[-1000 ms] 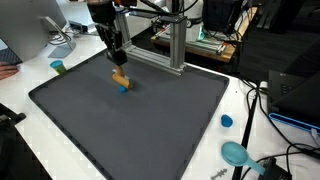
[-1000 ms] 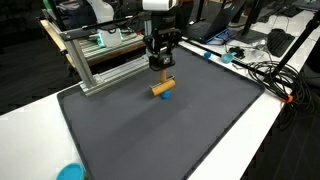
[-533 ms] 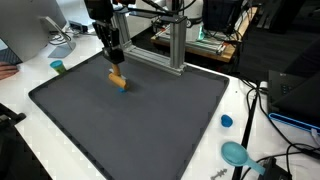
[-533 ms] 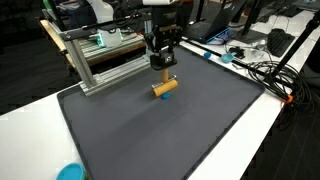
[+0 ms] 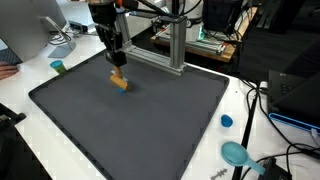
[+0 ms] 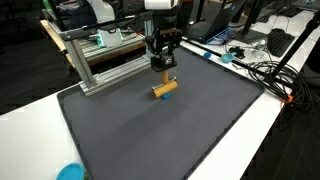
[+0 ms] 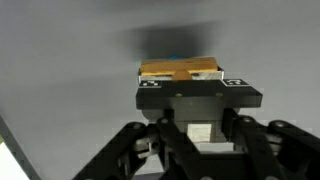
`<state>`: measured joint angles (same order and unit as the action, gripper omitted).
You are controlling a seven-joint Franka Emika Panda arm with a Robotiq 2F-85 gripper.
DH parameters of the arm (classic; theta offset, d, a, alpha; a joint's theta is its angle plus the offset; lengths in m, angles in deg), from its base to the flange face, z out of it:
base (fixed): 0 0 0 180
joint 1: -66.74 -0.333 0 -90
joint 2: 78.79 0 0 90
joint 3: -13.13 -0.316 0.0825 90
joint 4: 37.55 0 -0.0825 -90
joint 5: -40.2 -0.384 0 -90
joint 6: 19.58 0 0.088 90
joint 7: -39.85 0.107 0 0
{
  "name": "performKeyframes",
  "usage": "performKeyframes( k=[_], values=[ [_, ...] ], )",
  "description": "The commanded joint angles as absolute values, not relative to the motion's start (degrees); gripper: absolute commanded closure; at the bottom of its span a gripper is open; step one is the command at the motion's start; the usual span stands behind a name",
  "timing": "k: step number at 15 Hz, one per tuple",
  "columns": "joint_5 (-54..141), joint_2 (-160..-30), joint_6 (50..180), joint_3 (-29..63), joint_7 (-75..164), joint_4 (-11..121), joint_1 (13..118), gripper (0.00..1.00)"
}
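In an exterior view, the wooden roller (image 5: 120, 82) is seen clamped by its handle in the closed gripper (image 5: 117, 70), directly beneath it and low over the grey mat (image 5: 150, 120). In an exterior view, the wooden roller (image 6: 165, 88) is shown lying level, its long axis tilted across the mat. In the wrist view, that axis is seen running crosswise between the fingertips.

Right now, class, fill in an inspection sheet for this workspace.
Surface: dark mat on a white table.
Job's things: wooden roller; a blue piece peeks out behind it in the wrist view.
Clutter: blue cap, teal scoop and green cup, all off the mat.
End effector: shut on the wooden roller's handle.
Cables: black cables beside the mat.
Surroundings: metal frame, monitor.
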<state>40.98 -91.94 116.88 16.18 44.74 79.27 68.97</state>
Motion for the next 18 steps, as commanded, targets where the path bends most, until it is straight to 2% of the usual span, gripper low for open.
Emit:
performKeyframes(
  k=[1, 11, 18],
  values=[
    [42.7, -91.43, 117.66, 16.57, 46.08, 80.59, 68.44, 0.78],
    [41.67, -92.18, 120.67, 16.27, 47.49, 82.08, 68.1, 0.78],
    [42.67, -89.32, 113.87, 17.29, 45.78, 78.04, 69.12, 0.78]
  ],
)
